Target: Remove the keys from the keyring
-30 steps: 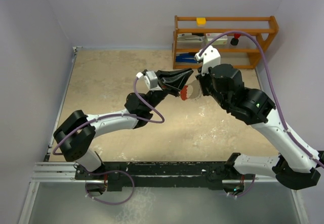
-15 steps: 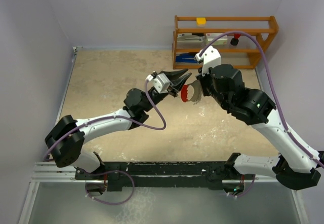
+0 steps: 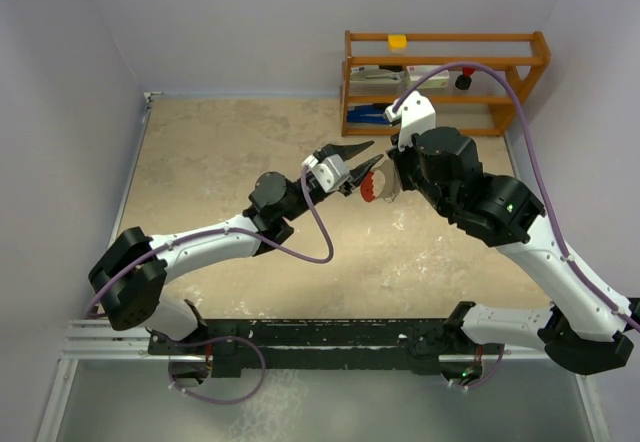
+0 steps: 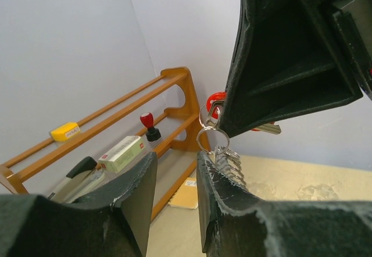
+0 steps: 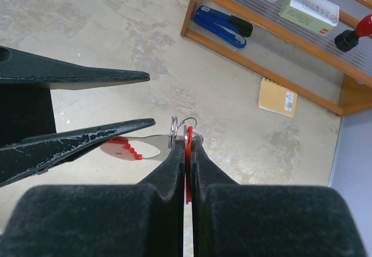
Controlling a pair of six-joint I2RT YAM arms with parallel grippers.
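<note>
The key (image 5: pixel 188 152) is up in the air over the middle of the table (image 3: pixel 220 152), pinched tight by its red head in the right gripper (image 5: pixel 186 138). From the side, its little silver blade pokes out past the finger. I think the red bit is the key's head, but it's seen edge-on, so I'm not fully sure. It's not off yet: the silver rings (image 4: pixel 204 138) sit right at those fingertips. The keyring (image 5: pixel 129 146), the red-and-white tag, sits next to them, just beside the lower finger of the left gripper (image 5: pixel 150 99). What changed in the last sec: the left gripper had its fingers closer together & sat a bit higher. Now it has come down a bit & its fingers have spread apart, w/ nothing between them. The tag looks diff. from above too. It showed mostly red before; now it's turned & shows a wide pale face w/ a red rim. So prob. the left gripper let go of the tag, or is getting ready for a new grab; can't tell which. Either way nothing is pulling on the rings now, so the job isn't done. Next it likely has to catch the rings or tag again & work the key round the ring. That's tiny vs. those fat fingers, so a slip is easy. Behind it all is the wooden shelf (image 3: pixel 445 37) w/ a blue stapler (image 5: pixel 224 21) & a red-topped stamp (image 4: pixel 150 126), well away from the action.
</note>
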